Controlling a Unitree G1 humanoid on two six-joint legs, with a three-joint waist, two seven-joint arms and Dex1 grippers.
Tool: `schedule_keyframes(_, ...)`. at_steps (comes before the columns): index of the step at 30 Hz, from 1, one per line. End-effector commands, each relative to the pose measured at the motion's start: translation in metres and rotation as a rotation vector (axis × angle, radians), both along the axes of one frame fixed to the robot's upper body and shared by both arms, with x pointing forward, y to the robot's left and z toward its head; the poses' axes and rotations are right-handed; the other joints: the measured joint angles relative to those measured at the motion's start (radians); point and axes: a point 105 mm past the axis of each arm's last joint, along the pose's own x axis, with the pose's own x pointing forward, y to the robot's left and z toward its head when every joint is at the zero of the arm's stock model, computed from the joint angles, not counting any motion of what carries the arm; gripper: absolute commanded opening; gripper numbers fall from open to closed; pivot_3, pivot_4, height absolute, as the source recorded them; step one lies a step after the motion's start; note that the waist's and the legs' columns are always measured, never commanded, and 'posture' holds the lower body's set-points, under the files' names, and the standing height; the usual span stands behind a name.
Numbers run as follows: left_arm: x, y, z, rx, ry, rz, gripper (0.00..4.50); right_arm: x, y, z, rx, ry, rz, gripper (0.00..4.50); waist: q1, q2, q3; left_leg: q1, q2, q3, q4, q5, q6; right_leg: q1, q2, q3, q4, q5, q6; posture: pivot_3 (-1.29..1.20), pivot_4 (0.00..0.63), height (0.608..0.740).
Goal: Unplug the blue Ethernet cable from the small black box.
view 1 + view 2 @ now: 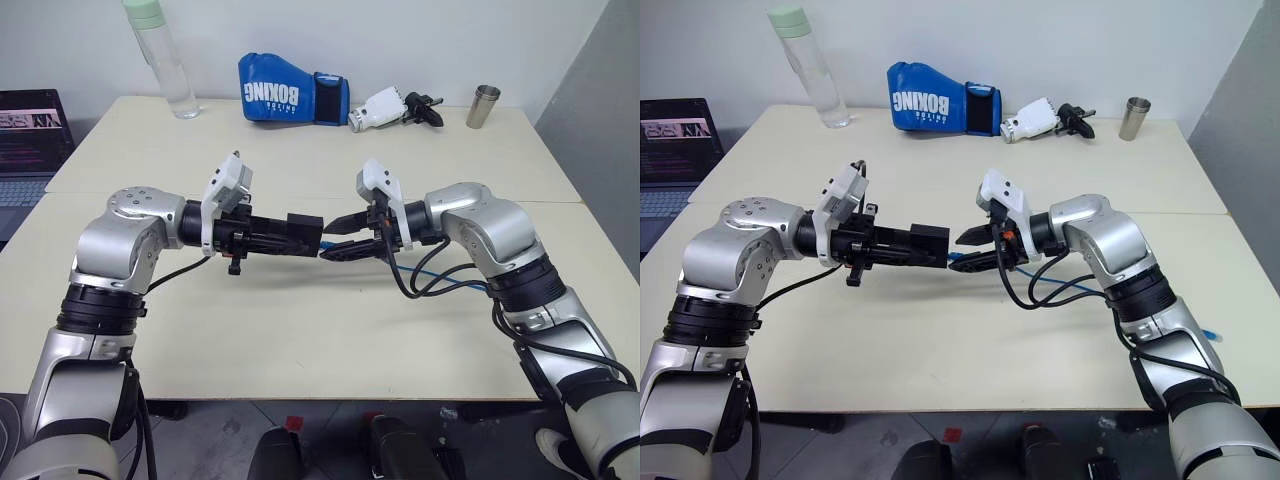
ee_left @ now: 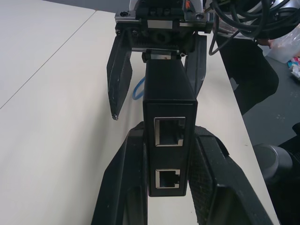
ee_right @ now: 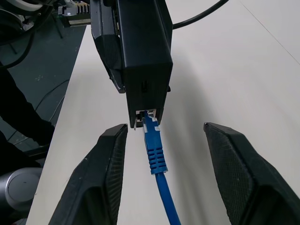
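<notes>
My left gripper (image 1: pixel 288 236) is shut on the small black box (image 1: pixel 306 231) and holds it level above the table, fingers clamping its two sides (image 2: pixel 168 108). Two open ports face the left wrist camera. The blue Ethernet cable (image 3: pixel 153 150) is plugged into a port on the box's far end (image 3: pixel 143 51). From there it runs back under my right arm and onto the table (image 1: pixel 455 283). My right gripper (image 3: pixel 164 130) faces the box and is open. One finger stands on each side of the blue plug, clear of it.
At the table's (image 1: pixel 300 340) far edge lie a blue boxing glove (image 1: pixel 290 100), a clear bottle (image 1: pixel 165 60), a white-and-black gripper part (image 1: pixel 390 108) and a metal cup (image 1: pixel 483 105). A laptop (image 1: pixel 30 140) sits on the left.
</notes>
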Motion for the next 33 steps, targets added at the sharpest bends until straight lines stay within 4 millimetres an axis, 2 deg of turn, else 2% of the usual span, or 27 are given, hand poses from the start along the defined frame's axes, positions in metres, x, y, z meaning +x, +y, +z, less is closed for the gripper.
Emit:
schedule_keyframes(1, -0.004, 0.002, 0.014, -0.018, -0.053, -0.007, 0.79, -0.001, 0.002, 0.019, 0.024, -0.063, 0.026, 1.71, 0.0, 0.0, 0.0, 0.0, 0.0, 0.0, 0.0, 0.0, 0.0, 0.0, 0.0, 0.0, 0.0, 0.0, 0.0, 0.0, 0.15, 0.74)
schedule_keyframes(9, -0.004, 0.002, 0.014, -0.01, -0.056, -0.011, 0.79, -0.004, 0.0, 0.019, 0.008, -0.052, 0.052, 0.02, 0.0, 0.0, 0.0, 0.0, 0.0, 0.0, 0.0, 0.0, 0.0, 0.0, 0.0, 0.0, 0.0, 0.0, 0.0, 0.0, 0.15, 0.74)
schedule_keyframes(20, -0.01, -0.001, 0.012, 0.001, -0.063, -0.042, 0.79, -0.006, -0.001, 0.016, -0.029, -0.001, 0.064, 0.01, 0.0, 0.0, 0.0, 0.0, 0.0, 0.0, 0.0, 0.0, 0.0, 0.0, 0.0, 0.0, 0.0, 0.0, 0.0, 0.0, 0.15, 0.74)
schedule_keyframes(26, -0.008, 0.007, 0.015, 0.001, -0.076, -0.007, 0.79, -0.005, -0.019, 0.004, -0.071, 0.029, 0.031, 0.01, 0.0, 0.0, 0.0, 0.0, 0.0, 0.0, 0.0, 0.0, 0.0, 0.0, 0.0, 0.0, 0.0, 0.0, 0.0, 0.0, 0.15, 0.74)
schedule_keyframes(33, -0.008, 0.016, 0.017, -0.007, -0.076, 0.037, 0.79, 0.001, -0.05, -0.016, -0.111, 0.052, -0.096, 0.01, 0.001, 0.0, 0.0, 0.0, 0.0, 0.0, 0.0, 0.0, 0.0, 0.0, 0.0, 0.0, 0.0, 0.0, 0.0, 0.0, 0.15, 0.74)
